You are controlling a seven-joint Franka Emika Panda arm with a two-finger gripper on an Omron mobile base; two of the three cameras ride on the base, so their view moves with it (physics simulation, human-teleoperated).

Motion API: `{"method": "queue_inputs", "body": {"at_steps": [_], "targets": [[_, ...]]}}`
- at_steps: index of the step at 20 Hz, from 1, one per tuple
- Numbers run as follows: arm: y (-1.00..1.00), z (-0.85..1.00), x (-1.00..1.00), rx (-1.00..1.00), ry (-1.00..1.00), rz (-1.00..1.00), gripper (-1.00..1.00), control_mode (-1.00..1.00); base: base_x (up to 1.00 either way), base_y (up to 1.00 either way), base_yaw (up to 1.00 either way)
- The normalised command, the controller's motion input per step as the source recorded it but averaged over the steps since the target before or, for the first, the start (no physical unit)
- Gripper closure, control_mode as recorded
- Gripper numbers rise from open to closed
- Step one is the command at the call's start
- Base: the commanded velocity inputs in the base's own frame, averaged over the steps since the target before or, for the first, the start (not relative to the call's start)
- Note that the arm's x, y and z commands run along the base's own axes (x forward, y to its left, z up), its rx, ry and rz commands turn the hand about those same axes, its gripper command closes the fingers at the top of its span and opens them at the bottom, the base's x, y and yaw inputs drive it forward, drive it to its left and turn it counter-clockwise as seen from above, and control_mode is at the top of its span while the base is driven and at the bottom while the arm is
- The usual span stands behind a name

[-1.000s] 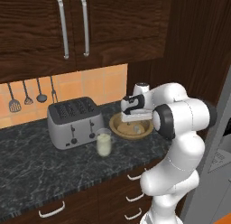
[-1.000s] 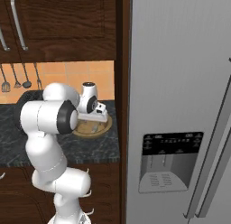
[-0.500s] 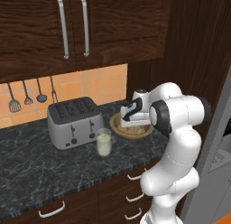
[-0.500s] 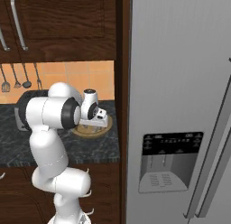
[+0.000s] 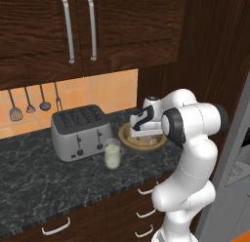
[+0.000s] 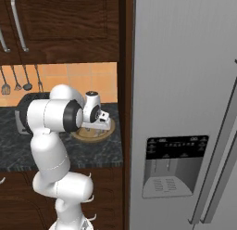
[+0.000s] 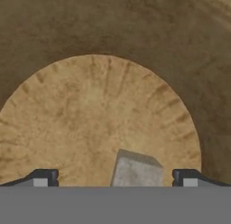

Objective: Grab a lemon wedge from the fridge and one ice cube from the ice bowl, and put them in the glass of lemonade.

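Note:
The tan wooden ice bowl [image 5: 126, 136] sits on the dark counter to the right of the glass of lemonade [image 5: 112, 155]. My gripper [image 5: 142, 134] reaches down into the bowl [image 6: 78, 136] and is open. In the hand view a grey-white ice cube [image 7: 137, 170] lies on the bowl's floor [image 7: 94, 119], between my two wide-apart fingertips [image 7: 45, 177], and I cannot tell whether they touch it. The light-grey fridge [image 6: 185, 85] stands to the right with its doors shut. The lemon wedge is hidden.
A silver toaster [image 5: 80, 131] stands left of the glass. Utensils [image 5: 30, 103] hang on the orange tiled wall. Dark wooden cabinets [image 5: 78, 26] hang over the counter, and a dark cabinet side panel [image 6: 126, 85] separates the counter from the fridge.
The hand has come down from above the bowl into it, nearer to the ice cube. The jaws have stayed open. Glass, toaster and bowl have not moved.

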Motion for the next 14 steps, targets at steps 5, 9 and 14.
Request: {"method": "queue_inputs", "body": {"at_steps": [5, 9, 14], "targets": [[0.15, -0.05, 0.0, 0.0, 0.0, 0.0, -1.0, -1.0, 0.0, 0.0, 0.0], [0.21, -0.04, -0.02, 0.0, 0.0, 0.0, -1.0, -1.0, 0.0, 0.0, 0.0], [0.1, -0.01, -0.08, 0.0, 0.0, 0.0, -1.0, -1.0, 0.0, 0.0, 0.0]]}}
